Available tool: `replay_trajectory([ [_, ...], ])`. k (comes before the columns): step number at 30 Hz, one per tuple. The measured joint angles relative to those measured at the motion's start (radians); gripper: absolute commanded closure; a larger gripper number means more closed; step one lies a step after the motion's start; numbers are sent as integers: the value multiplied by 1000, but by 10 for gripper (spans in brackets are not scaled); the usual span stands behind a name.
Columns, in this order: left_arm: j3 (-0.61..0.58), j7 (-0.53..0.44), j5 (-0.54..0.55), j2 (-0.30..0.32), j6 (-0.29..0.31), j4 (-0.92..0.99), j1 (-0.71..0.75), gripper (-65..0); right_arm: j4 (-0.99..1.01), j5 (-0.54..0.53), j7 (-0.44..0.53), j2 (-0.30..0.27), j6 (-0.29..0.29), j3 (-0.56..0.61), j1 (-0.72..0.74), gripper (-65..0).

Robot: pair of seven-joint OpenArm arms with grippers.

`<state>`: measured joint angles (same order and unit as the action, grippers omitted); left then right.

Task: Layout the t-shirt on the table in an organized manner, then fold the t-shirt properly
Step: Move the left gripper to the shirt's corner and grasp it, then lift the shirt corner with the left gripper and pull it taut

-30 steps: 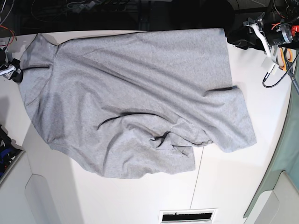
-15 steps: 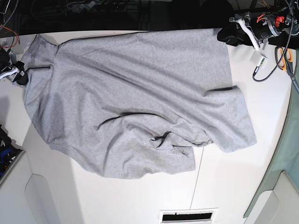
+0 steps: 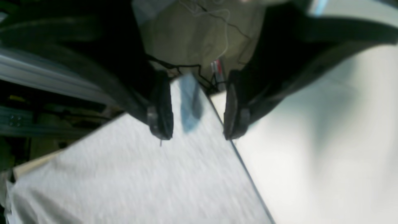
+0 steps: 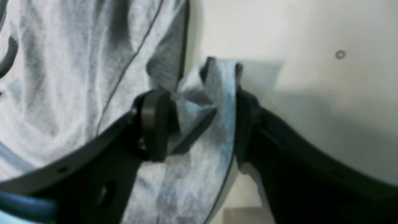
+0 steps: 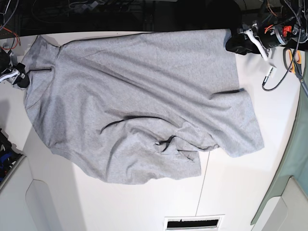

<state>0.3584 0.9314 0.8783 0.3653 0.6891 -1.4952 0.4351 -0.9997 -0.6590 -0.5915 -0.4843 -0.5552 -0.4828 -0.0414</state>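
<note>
since a second ago the left gripper (image 5: 236, 42) at 2 o'clock has come down a little toward the t-shirt's hem corner, while the right gripper (image 5: 19, 77) at 9 o'clock has barely shifted. the shirt, soft heather-grey knit, lies spread over most of the table (image 5: 240, 192), a matte white top with a thin dark seam; creases bunch toward 5 o'clock.

only the right wrist view shows a puckered fold of the grey cloth (image 4: 214, 93) between the black fingers (image 4: 155, 124), which stand open around it at the shirt's edge. the left wrist view, blurred, shows its black fingers (image 3: 161, 109) spread apart with nothing between them, hanging above the straight hem edge (image 3: 140, 174) where cloth meets bare table (image 3: 311, 155).
</note>
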Motion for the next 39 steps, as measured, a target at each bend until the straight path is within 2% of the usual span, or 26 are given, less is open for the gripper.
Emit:
replay_trajectory([
  [10, -7, -19, 13, 1, 12, 81, -14, -302, 0, -3, -7, 0, -3, 0, 0, -317],
  [21, -180, -51, 15, 2, 29, 77, -14, -300, 0, -3, -7, 0, -3, 0, 0, -316],
  [22, -180, -51, 16, 2, 31, 77, -14, -283, 0, -3, -7, 0, -3, 0, 0, -303],
  [23, -180, -51, 14, 3, 31, 77, -15, -242, 0, -3, -7, 0, -3, 0, 0, -255],
  [26, -180, -45, -10, 3, 23, 79, -14, -49, 0, -2, -23, 0, 2, 0, 0, -17],
  [27, -180, -42, -7, 3, 24, 80, -14, -2, 0, -7, -19, 3, -1, 0, -1, 0],
  [32, -174, -12, -9, 19, 23, 49, -11, 0, 0, -18, -43, -2, -3, -7, -3, 0],
  [36, -118, 124, 71, 66, 3, -12, 0, 0, -16, -42, -174, -11, -6, -81, -3, 0],
  [39, -82, 195, 150, 95, 3, -60, 1, 0, -42, -109, -271, -10, -5, -172, -16, 0],
])
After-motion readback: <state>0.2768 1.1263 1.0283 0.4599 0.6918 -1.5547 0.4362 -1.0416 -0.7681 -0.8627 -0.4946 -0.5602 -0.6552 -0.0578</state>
